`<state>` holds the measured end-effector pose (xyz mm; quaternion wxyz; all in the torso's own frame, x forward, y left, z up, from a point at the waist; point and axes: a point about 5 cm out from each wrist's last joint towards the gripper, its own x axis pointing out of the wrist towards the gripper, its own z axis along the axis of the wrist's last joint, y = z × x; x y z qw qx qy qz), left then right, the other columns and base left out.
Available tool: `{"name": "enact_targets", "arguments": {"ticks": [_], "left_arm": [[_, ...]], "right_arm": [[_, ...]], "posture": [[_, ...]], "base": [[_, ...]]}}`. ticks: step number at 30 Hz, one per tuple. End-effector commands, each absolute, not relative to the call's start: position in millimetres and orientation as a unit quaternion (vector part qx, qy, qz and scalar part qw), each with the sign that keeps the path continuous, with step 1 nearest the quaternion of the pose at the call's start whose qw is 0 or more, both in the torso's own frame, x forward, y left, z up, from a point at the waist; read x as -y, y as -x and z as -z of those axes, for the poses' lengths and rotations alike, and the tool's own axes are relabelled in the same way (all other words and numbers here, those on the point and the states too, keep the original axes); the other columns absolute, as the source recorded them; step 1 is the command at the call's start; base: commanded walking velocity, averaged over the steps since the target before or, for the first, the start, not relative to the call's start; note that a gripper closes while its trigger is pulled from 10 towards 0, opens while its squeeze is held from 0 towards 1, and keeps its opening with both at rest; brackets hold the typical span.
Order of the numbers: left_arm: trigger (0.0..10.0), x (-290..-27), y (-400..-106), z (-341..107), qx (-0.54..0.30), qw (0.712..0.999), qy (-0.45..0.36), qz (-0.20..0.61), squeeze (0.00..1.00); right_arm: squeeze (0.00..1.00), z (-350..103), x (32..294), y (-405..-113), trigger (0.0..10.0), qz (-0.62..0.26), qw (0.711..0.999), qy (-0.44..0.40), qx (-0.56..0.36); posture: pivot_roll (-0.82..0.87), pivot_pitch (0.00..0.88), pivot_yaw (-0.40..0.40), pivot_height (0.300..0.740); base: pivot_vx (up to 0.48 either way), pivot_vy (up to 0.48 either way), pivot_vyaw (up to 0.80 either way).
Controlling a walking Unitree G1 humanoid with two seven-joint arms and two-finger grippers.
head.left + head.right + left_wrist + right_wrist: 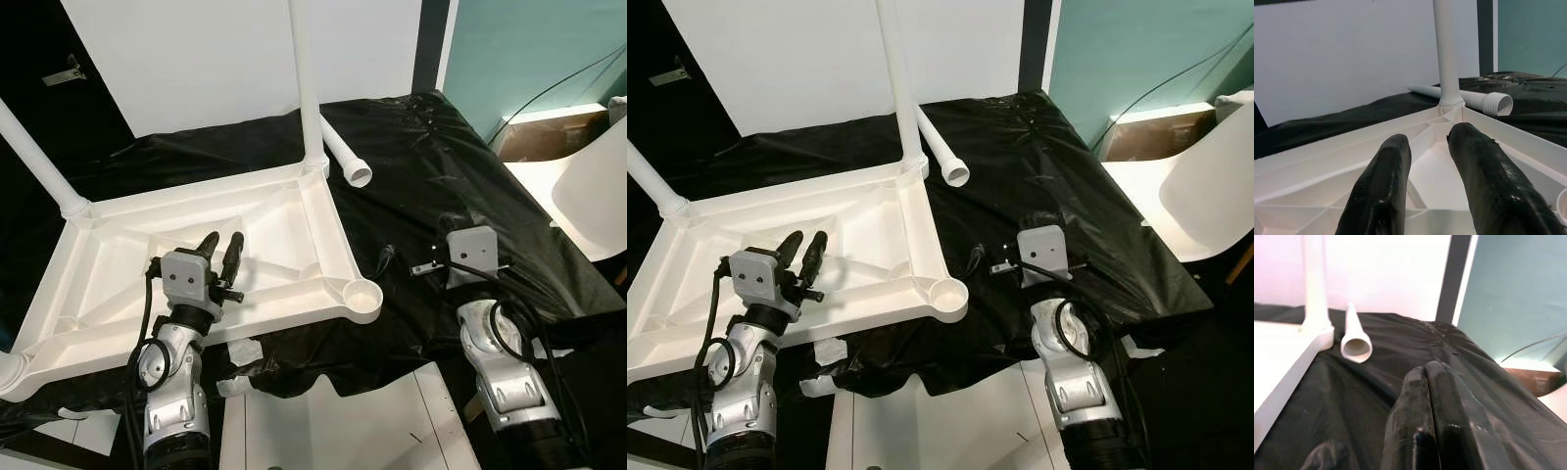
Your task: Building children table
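On black plastic sheeting (441,157), the ribbed white tabletop (294,211) is seen upside down, legs cropped. Left end effector (221,251) is held spread above it; right end effector (1425,377) pressed together.

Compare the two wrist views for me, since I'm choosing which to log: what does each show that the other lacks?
Left wrist: the left end effector, fingers apart, above the upturned white tabletop's ribbed underside. Right wrist: the right end effector, fingers together, over the black sheet, and a cardboard box. Both: the loose white leg lying beside a mounted upright leg.
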<state>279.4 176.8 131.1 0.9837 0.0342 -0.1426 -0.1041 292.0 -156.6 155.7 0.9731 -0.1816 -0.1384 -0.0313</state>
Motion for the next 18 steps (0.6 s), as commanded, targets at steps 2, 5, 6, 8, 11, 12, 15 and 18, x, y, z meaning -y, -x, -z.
{"name": "enact_targets", "arguments": {"ticks": [2,5,6,8,11,12,15,18], "left_arm": [[10.0,-184,-278,-125,0.139,0.989,0.011,-0.048,0.00],[10.0,-186,-278,-128,0.142,0.989,0.013,-0.044,0.00],[10.0,-188,-279,-129,0.144,0.989,0.013,-0.043,0.00],[10.0,-188,-279,-129,0.144,0.989,0.013,-0.042,0.00],[10.0,-187,-282,-128,0.140,0.989,0.013,-0.035,0.00],[10.0,-186,-283,-128,0.140,0.990,0.012,-0.033,0.00],[10.0,-182,-285,-132,0.148,0.989,0.007,-0.019,0.00],[10.0,-179,-288,-136,0.158,0.987,0.006,-0.016,0.00]], "right_arm": [[0.00,-156,152,-295,10.0,0.034,0.976,0.163,0.142],[0.00,-159,145,-295,10.0,0.023,0.976,0.154,0.153],[0.00,-161,143,-295,10.0,0.020,0.976,0.152,0.158],[0.00,-162,142,-295,10.0,0.018,0.975,0.151,0.161],[0.00,-162,145,-294,10.0,0.027,0.975,0.150,0.163],[0.00,-162,147,-294,10.0,0.033,0.975,0.149,0.163],[0.00,-166,148,-293,10.0,0.028,0.974,0.141,0.172],[0.25,-166,148,-296,10.0,0.021,0.975,0.137,0.174]], "posture": [[-0.09,0.000,0.077,0.740],[-0.10,0.000,0.076,0.740],[-0.12,0.000,0.082,0.740],[-0.12,0.000,0.082,0.740],[-0.13,0.000,0.089,0.740],[-0.13,0.000,0.089,0.740],[-0.11,0.000,0.084,0.740],[-0.09,0.000,0.072,0.740]], "base": [[0.000,0.000,0.00],[0.000,0.000,0.00],[0.000,0.000,0.00],[0.000,0.000,0.00],[0.000,0.000,0.00],[0.000,0.000,0.00],[0.000,0.000,0.00],[0.000,0.000,0.00]]}}
